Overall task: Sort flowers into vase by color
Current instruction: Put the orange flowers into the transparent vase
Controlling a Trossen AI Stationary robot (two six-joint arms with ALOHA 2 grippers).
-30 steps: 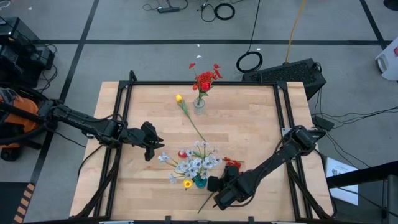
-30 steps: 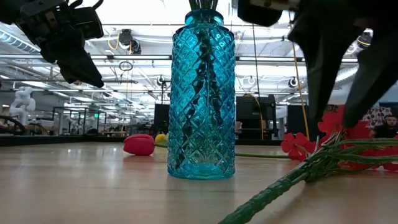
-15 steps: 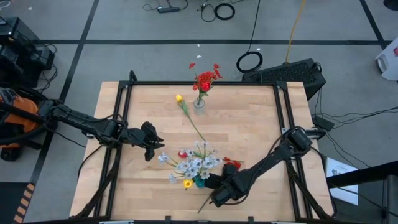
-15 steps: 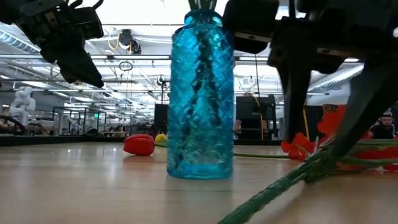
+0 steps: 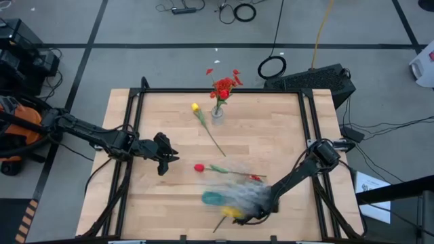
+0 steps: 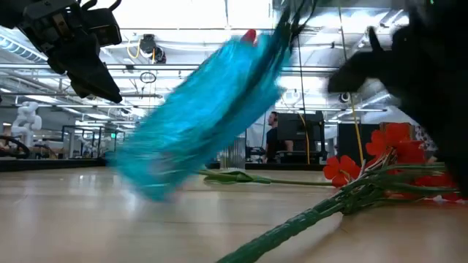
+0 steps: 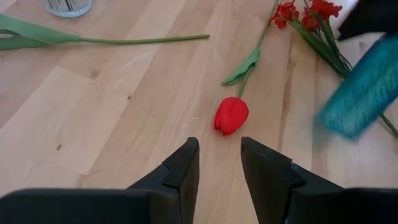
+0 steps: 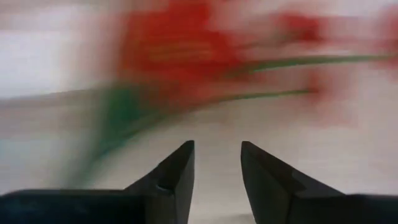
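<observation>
The blue glass vase [image 5: 212, 198] is toppling: in the low view it leans hard over, and from above it is a blur lying on the near part of the table [image 5: 271, 129] with its pale white sprays [image 5: 245, 196] and a yellow bud [image 5: 232, 213] spilling toward the right arm. A red tulip [image 5: 199, 167] lies loose on the wood just beyond it, with a red-flowered stem [image 6: 380, 157] beside the vase on the right. Farther back, a clear vase [image 5: 217, 114] stands upright holding red blooms [image 5: 224, 87], and a yellow tulip [image 5: 195, 107] lies on the table next to it.

The right gripper [image 5: 261, 211] is low over the spilled sprays; its own view shows its fingers apart with nothing between them. The left gripper [image 5: 165, 156] hovers well to the left, pointed at the red tulip, jaws slightly parted and empty.

The sorting step looks interrupted by the tipped vase. The next move likely calls for righting it and regathering its flowers before picking up any loose stem.
</observation>
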